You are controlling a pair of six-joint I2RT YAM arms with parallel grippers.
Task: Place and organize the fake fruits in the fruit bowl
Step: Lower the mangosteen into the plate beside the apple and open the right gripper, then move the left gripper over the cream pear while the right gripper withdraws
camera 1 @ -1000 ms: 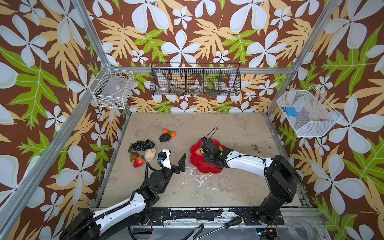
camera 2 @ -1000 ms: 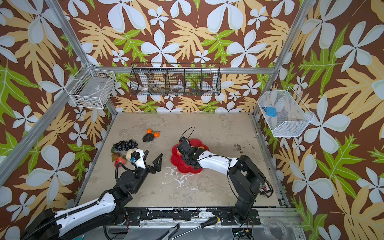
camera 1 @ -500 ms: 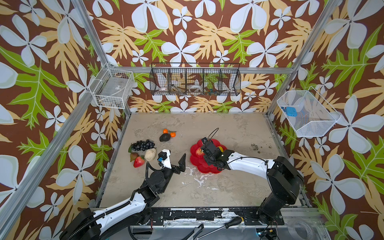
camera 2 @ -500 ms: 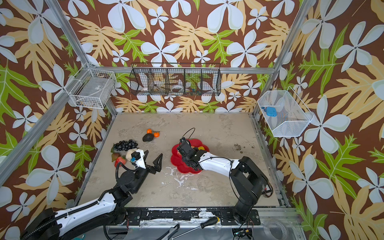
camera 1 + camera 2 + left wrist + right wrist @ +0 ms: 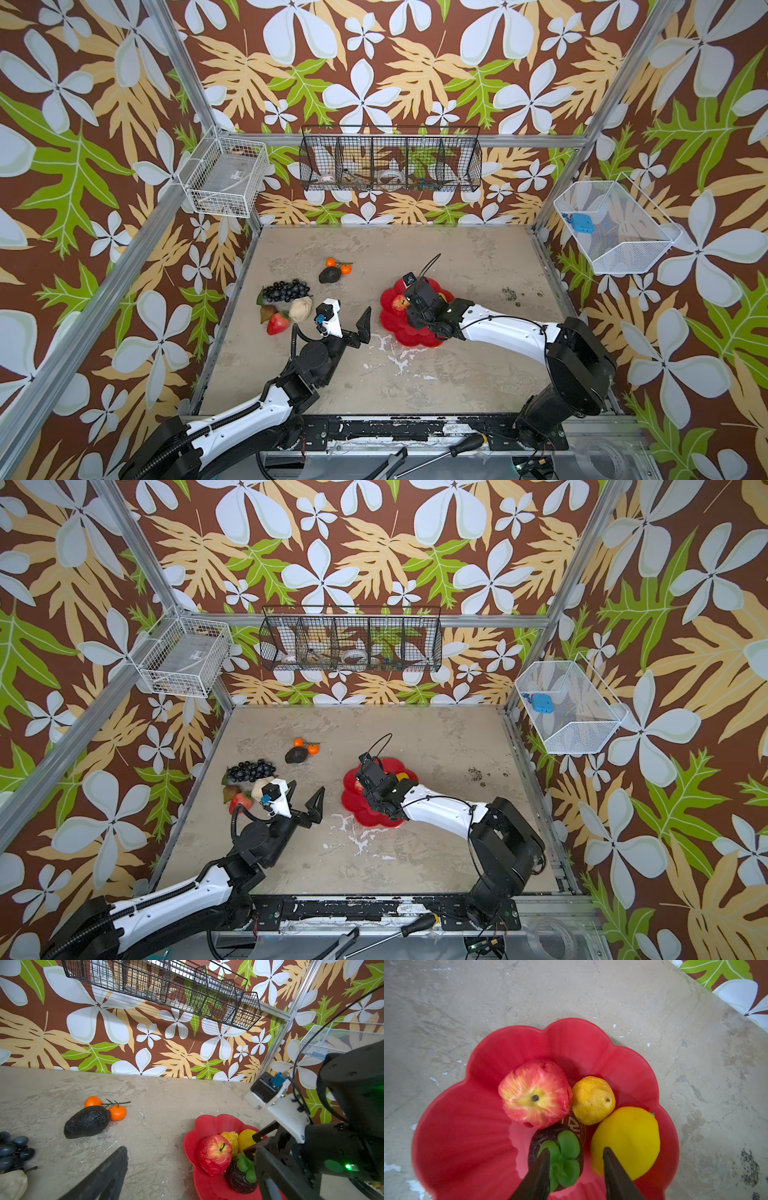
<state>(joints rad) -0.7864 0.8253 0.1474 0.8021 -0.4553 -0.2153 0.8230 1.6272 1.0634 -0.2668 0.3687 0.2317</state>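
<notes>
- grapes (image 5: 286, 289) and strawberry (image 5: 277, 323) lie on the tabletop (image 5: 457, 374), far left;
- avocado (image 5: 329, 274) touches the oranges (image 5: 331, 262), outside the bowl (image 5: 388, 320);
- left jaws wide open, holding nothing;
- bowl holds apple (image 5: 400, 302), lemons (image 5: 627, 1136);
- right jaws open over a dark fruit (image 5: 535, 1142) there.

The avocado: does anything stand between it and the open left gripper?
Nothing visible does. Only bare table lies between the left gripper and the avocado; the oranges sit on its far side.

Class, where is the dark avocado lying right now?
In both top views the avocado lies on the table left of the fruit bowl, beside the two stemmed oranges, beyond the grape bunch.
</notes>
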